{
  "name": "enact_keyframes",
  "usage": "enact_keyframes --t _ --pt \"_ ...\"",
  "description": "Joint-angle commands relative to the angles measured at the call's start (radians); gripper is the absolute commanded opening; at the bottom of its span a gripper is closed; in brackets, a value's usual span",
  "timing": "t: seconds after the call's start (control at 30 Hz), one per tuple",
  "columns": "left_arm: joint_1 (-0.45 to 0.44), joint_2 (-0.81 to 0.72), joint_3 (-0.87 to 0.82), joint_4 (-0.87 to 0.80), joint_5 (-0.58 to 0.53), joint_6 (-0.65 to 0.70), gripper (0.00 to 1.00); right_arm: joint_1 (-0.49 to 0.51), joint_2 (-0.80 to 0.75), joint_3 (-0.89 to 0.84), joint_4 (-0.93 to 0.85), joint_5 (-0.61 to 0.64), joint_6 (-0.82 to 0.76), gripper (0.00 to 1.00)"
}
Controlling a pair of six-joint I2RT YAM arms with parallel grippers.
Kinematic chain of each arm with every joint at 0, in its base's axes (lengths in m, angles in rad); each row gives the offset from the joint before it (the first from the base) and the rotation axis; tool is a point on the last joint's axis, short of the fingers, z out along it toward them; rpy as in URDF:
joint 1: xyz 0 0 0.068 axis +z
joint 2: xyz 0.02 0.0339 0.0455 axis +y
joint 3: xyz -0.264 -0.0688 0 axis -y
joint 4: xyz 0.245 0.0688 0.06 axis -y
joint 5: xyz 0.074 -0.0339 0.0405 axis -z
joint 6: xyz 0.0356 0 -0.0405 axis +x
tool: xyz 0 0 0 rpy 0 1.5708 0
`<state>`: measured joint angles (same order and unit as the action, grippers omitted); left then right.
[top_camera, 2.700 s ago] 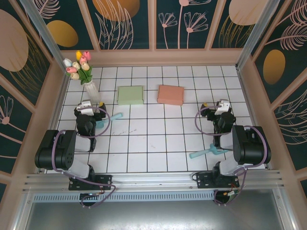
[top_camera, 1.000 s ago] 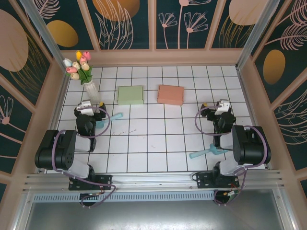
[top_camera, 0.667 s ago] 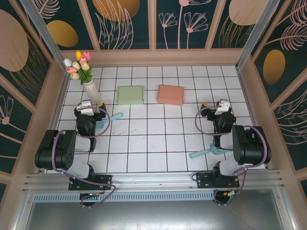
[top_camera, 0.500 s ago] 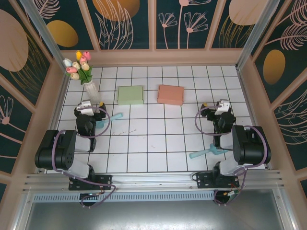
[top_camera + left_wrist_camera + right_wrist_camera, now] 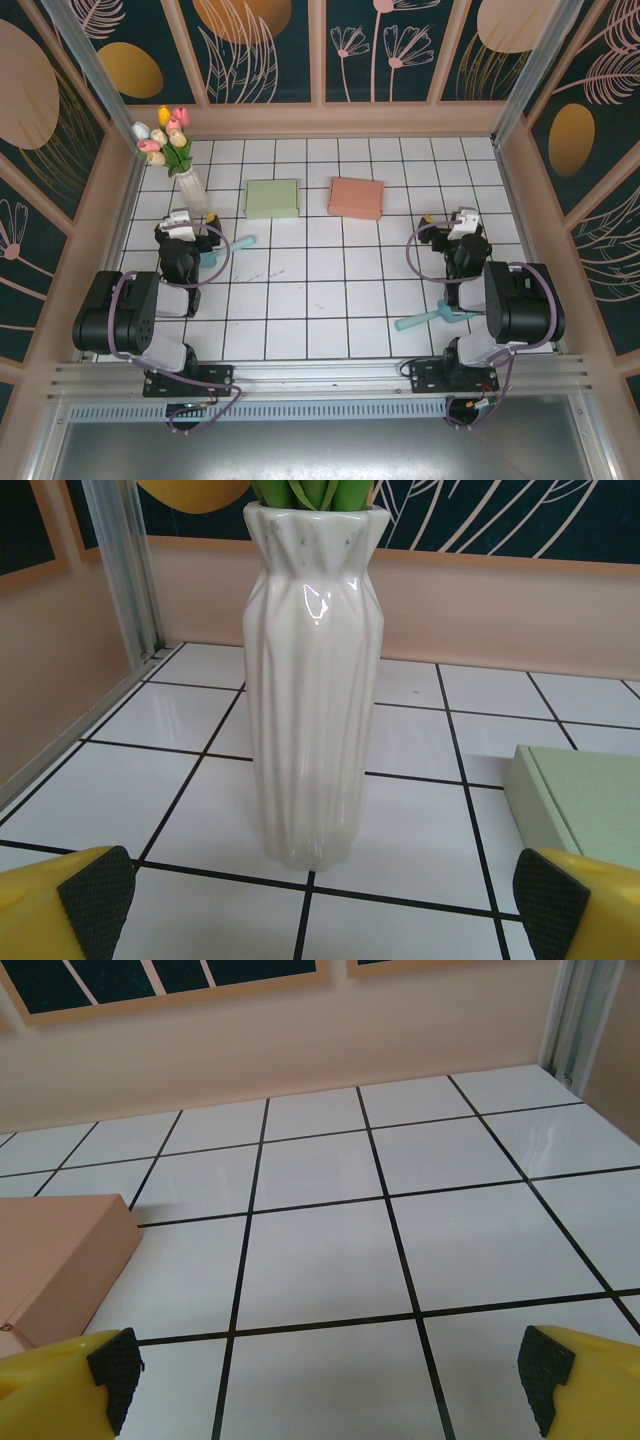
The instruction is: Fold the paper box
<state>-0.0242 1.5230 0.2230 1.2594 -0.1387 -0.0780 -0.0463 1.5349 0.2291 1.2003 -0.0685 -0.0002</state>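
Green box (image 5: pixel 272 198) flat on the white tiled surface (image 5: pixel 330 290), toward the back, a bit left of the middle. Pink box (image 5: pixel 356 197) beside it on the right, with a small gap between. White vase (image 5: pixel 315 680) with tulips (image 5: pixel 165 135) at the back left, standing up straight, near the green box but not touching it.

Left gripper (image 5: pixel 320 900) low over the surface, facing the vase, fingers (image 5: pixel 95 885) wide apart with nothing held. Edge of the green box off to its right.

Right gripper (image 5: pixel 330 1370) on the right side, also wide apart and holding nothing, facing the back wall (image 5: pixel 300 1040), with a corner of the pink box off to its left. Neither gripper touching a box.
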Motion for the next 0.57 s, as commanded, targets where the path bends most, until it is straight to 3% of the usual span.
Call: enact_keyframes --t 0.0,0.53 --pt "0.006 -0.004 0.013 0.015 0.005 0.014 0.99 0.002 0.004 0.014 0.025 0.011 0.012 0.99" --pt "0.010 -0.005 0.015 0.011 0.012 0.009 0.99 0.003 0.004 0.015 0.025 0.012 0.012 0.99"
